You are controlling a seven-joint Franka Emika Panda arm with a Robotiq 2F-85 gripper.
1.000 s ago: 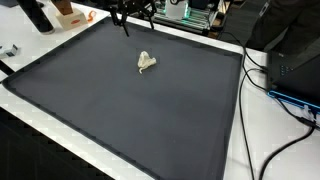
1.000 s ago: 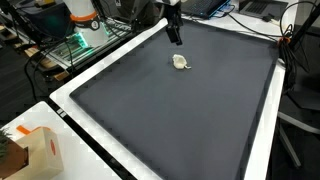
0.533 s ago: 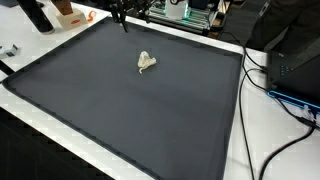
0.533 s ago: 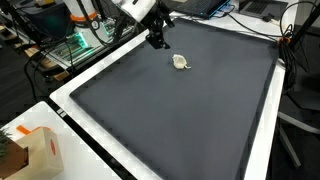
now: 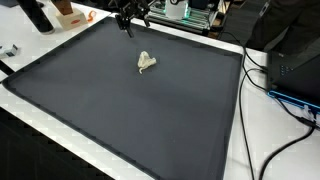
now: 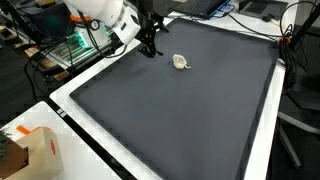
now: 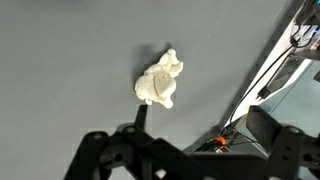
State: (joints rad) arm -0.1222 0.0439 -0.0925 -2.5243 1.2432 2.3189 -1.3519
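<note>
A white tabletop carries a wide dark mat that covers nearly all of it. The claw hangs near one edge of the mat, jaws spread wide and empty, while the small cream crumpled lump lies on the mat near it, untouched.

Both exterior views sit high and far back, looking down on the whole dark mat. In an exterior view the gripper is at the far edge. The wrist view looks down from close behind the gripper. All three views share the mat and the cream lump near the gripper.
</note>
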